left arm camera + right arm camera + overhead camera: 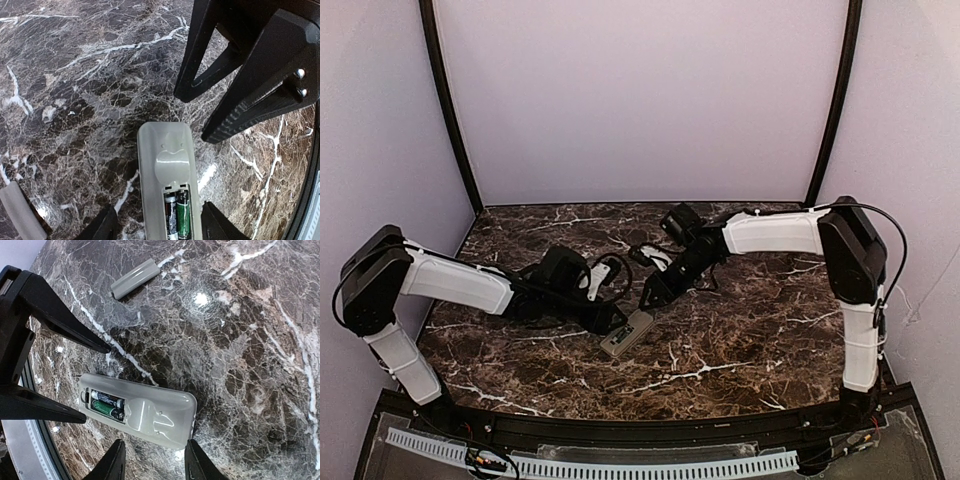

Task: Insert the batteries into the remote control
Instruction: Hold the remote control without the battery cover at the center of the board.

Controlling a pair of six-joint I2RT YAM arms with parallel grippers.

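The remote control (145, 412) is lying back-up, both batteries (107, 405) seated. The left gripper (159, 209) is straddling its battery end, fingers spread. The right gripper (155, 444) is hovering spread over the other end. The loose battery cover (135, 277) is sitting nearer the left arm.

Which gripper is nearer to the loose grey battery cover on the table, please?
Left. The battery cover lies just beside the left gripper, which straddles the battery end of the remote control; the right gripper straddles the opposite end, farther from the cover.
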